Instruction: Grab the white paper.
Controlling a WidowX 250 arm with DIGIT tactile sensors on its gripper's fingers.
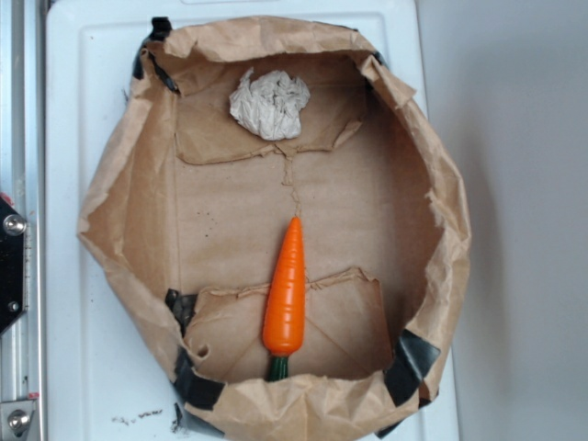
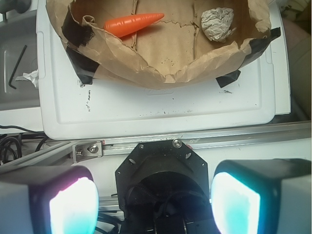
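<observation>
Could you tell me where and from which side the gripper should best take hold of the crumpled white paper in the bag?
Probably from straight above, closing across the middle of the white paper. It is a roughly round, wrinkled wad lying loose on the floor of the brown bag, whose raised walls block a sideways approach. The carrot lies well apart. The gripper is open, away from the bag.

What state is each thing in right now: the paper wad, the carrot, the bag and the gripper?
white paper: crumpled wad, lying free on the bag floor, not gripped.
carrot: lying flat on the bag floor, apart from the wad.
brown paper bag: open, its rim rolled down and taped to the white board.
gripper: open, empty, back outside the bag, off the board's edge.
white board: flat under the bag.
</observation>
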